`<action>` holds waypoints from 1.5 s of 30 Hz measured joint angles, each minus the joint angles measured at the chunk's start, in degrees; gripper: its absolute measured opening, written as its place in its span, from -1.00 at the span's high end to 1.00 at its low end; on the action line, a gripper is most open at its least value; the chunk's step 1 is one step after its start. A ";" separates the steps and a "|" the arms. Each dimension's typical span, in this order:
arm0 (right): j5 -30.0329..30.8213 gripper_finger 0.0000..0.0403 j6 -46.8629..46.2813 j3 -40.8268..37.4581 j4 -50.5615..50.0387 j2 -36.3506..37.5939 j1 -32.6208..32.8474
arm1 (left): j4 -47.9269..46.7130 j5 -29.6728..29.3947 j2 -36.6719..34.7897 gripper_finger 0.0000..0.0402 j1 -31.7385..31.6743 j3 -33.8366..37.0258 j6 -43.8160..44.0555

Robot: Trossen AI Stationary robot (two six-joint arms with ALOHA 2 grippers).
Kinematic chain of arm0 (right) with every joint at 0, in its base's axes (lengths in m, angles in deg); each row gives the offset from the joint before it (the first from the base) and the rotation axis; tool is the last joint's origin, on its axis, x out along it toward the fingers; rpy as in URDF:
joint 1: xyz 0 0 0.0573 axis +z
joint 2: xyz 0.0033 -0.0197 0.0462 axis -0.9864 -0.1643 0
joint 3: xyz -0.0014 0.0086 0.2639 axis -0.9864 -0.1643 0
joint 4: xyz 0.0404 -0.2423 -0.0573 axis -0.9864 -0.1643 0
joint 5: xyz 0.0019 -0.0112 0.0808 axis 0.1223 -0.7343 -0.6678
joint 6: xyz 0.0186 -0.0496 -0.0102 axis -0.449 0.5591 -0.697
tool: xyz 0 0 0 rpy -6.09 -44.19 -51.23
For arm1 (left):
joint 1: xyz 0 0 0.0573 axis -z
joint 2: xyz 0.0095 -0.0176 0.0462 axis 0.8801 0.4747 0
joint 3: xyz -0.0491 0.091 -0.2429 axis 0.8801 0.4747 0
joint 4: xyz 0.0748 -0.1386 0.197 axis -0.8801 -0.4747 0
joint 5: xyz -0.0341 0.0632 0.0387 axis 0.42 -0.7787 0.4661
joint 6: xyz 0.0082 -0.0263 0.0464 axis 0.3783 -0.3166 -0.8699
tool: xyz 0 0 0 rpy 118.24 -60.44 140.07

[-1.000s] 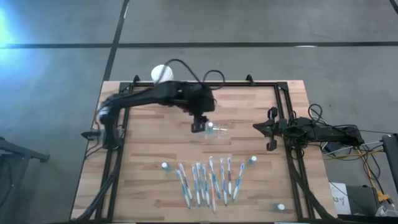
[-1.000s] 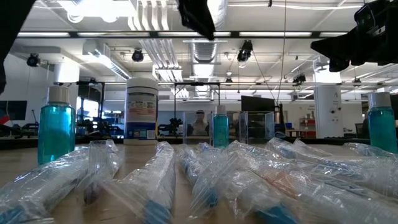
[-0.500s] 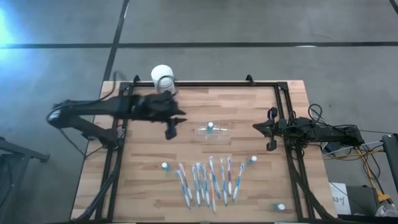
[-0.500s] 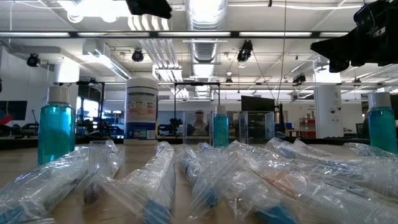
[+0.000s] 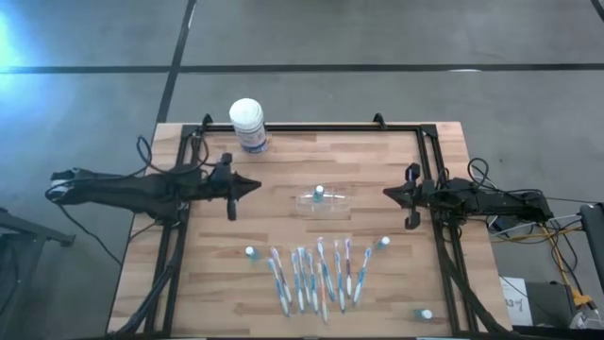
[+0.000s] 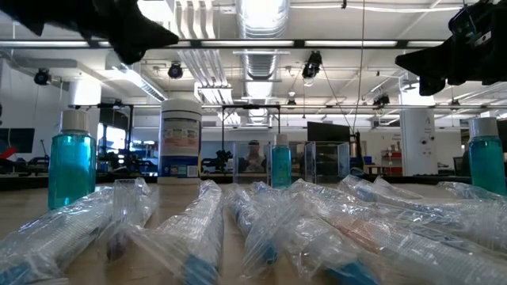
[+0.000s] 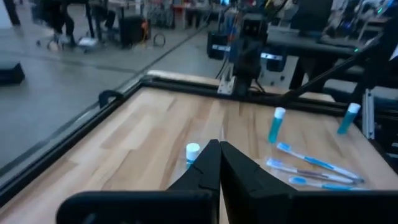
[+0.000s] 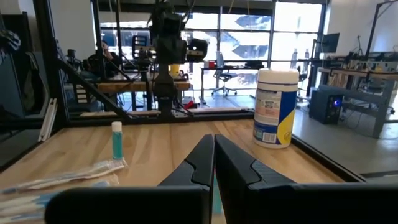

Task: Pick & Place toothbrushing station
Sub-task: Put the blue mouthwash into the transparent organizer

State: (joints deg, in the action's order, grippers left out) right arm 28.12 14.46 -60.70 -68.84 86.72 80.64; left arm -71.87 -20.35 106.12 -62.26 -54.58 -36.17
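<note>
The toothbrushing station (image 5: 322, 199), a clear plastic holder, lay on the wooden table (image 5: 377, 161) near its middle, with one small blue bottle (image 5: 319, 192) standing in it. The left gripper (image 5: 253, 186) hung well apart from it toward the table's left side, its jaws pressed together and holding nothing. The right gripper (image 5: 388, 194) waited at the right side, jaws likewise closed and empty. One white-lidded canister (image 5: 247, 124) stood at the far left corner. Nearer the front edge, a fan of wrapped toothbrushes (image 5: 316, 273) lay side by side; about eight could be counted from above, though the wrappers overlapped. Three more small bottles stood around them: one (image 5: 250, 253) at the fan's left end, one (image 5: 383, 243) at its right, and one (image 5: 426, 314) near the front right corner.
</note>
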 joint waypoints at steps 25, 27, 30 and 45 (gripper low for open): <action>0.06 0.96 -2.21 0.00 0.08 -5.25 0.00 | 18.63 4.70 -13.12 0.98 1.16 24.71 -1.90; 0.04 0.96 -2.98 0.00 0.00 -5.81 0.00 | 17.20 4.72 -13.46 0.96 1.16 24.71 -1.92; 0.04 0.96 -3.61 0.00 0.06 -6.68 0.00 | 15.37 4.72 -13.60 0.95 1.16 24.74 -1.91; 1.44 0.96 -11.67 26.91 -31.98 -21.12 4.88 | 9.61 4.79 -13.60 0.93 1.14 24.78 1.26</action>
State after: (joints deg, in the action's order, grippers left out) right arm 29.56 2.79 -33.79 -100.82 65.61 85.52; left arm -62.26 -15.56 92.52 -61.12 -29.80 -34.91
